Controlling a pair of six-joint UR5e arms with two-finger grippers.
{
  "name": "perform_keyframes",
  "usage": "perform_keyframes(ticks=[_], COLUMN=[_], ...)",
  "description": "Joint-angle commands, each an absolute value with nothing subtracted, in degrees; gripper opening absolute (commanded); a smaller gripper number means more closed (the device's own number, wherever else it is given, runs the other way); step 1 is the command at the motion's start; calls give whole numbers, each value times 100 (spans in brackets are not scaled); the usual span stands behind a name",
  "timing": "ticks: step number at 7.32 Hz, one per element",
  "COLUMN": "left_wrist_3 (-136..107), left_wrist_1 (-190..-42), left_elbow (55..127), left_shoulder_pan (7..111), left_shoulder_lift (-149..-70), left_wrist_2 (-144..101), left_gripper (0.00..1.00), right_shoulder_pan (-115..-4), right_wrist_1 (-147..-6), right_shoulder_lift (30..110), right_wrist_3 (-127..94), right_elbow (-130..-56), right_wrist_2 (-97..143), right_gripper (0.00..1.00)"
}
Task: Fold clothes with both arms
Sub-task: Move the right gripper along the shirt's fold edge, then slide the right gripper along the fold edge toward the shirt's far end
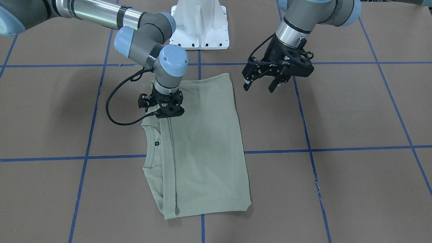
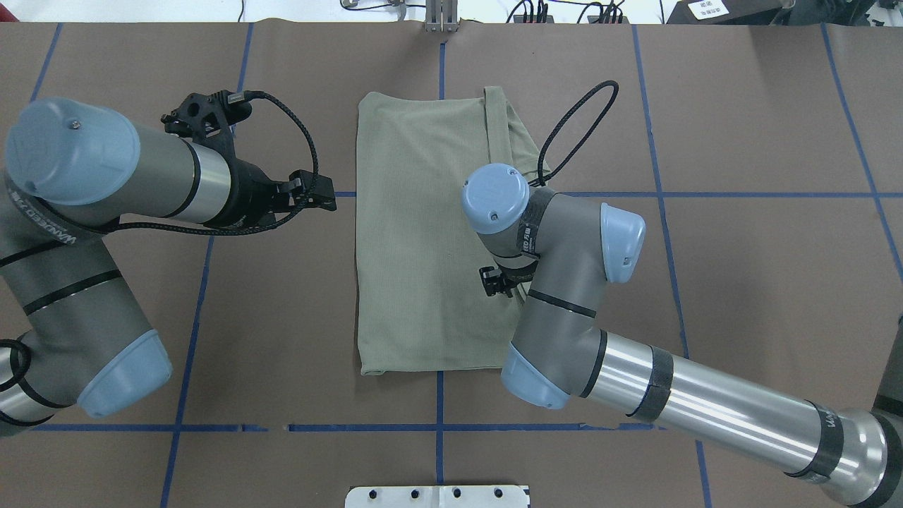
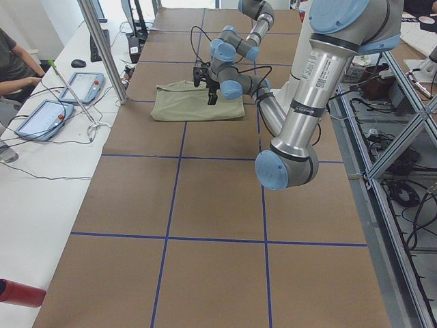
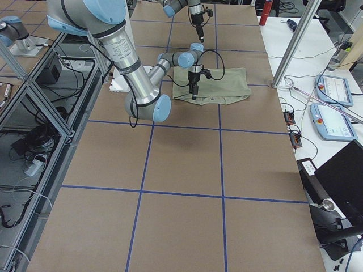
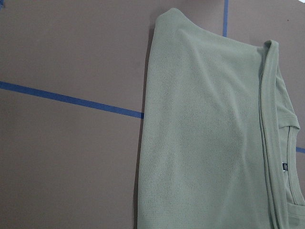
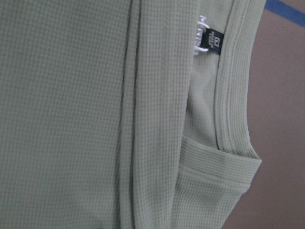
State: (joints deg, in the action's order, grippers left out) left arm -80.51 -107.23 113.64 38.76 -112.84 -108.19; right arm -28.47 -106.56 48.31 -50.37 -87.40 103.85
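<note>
The sage-green shirt (image 1: pixel 202 145) lies flat on the brown table, folded into a long rectangle with the sleeves tucked in. Its collar and black label (image 1: pixel 157 143) face the right arm's side. My right gripper (image 1: pixel 170 113) points straight down onto the shirt beside the collar. I cannot tell if its fingers pinch cloth. The right wrist view shows the label (image 6: pixel 213 40) and a folded edge up close. My left gripper (image 1: pixel 260 87) is open and empty, hovering just off the shirt's opposite long edge (image 2: pixel 328 197).
The white pedestal (image 1: pixel 199 23) stands at the robot's side of the table. Blue tape lines (image 1: pixel 337 148) cross the brown table. An operator's bench with tablets (image 3: pixel 75 89) runs along the far side. The right arm's black cable (image 2: pixel 578 127) loops over the collar end.
</note>
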Motion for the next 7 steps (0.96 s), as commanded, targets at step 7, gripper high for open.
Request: perform_keyframes(ticks=[7], left_wrist_3=[-8086], left_wrist_1=[-10723], left_elbow=[11382], left_shoulder_pan=[3876], left_shoulder_lift=[-11311], left_wrist_2=[-10819], left_gripper=[100], right_shoulder_pan=[-3287], right_wrist_1=[-10688], right_shoulder_lift=[5342], right_wrist_3=[-4615], right_elbow=[-8824], right_wrist_2=[10521], right_gripper=[100])
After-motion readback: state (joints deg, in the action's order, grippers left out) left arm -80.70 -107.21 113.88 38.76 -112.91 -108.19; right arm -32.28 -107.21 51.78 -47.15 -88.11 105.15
